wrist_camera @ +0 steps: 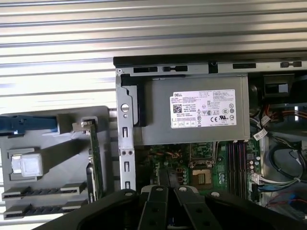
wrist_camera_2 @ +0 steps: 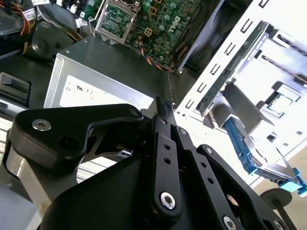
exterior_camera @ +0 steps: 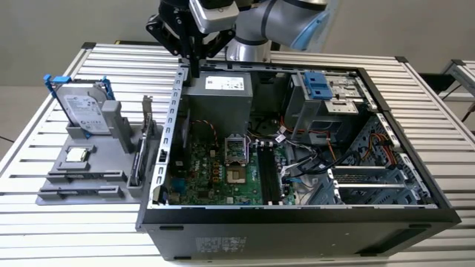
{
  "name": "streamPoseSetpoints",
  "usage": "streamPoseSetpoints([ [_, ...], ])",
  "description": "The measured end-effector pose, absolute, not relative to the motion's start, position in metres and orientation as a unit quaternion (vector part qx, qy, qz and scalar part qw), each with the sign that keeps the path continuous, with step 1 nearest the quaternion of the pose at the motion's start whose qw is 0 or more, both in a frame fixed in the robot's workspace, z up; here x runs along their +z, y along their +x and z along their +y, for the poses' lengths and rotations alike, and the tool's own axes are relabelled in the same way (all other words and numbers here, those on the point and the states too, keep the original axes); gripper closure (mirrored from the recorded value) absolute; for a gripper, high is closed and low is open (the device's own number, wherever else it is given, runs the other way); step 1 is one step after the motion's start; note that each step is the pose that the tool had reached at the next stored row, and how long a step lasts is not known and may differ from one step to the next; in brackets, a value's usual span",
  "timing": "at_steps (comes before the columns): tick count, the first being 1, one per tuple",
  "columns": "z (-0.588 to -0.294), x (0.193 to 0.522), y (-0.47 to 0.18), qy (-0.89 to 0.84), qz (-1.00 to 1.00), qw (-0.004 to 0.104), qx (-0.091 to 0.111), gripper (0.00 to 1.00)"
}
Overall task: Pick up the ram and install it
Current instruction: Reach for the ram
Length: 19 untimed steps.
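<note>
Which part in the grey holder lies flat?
The small square silver chip; the blue-framed hard drive and the bracketed card both stand on edge.

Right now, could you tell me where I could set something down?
The table is bare between the grey holder and its near edge, and beside the computer case on the exterior view's right. The holder and the case's inside are crowded.

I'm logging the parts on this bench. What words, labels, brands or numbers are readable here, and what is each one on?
White label on the power supply: "DELL", with several lines of print too small to quote reliably.
Label on the hard drive: blurred, unreadable.
Sticker on the case's outer panel: too faint to read.
Nothing else can be quoted with confidence.
</note>
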State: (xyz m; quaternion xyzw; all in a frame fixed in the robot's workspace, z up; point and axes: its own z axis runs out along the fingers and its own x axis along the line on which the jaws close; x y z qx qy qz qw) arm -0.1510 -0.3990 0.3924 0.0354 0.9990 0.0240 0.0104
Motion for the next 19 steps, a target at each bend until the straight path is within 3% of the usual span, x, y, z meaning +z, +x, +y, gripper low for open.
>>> streamPoseSetpoints([
  [19,-0.4,0.392,-0.173,0.035,0.999,0.01,0.024,1.0],
])
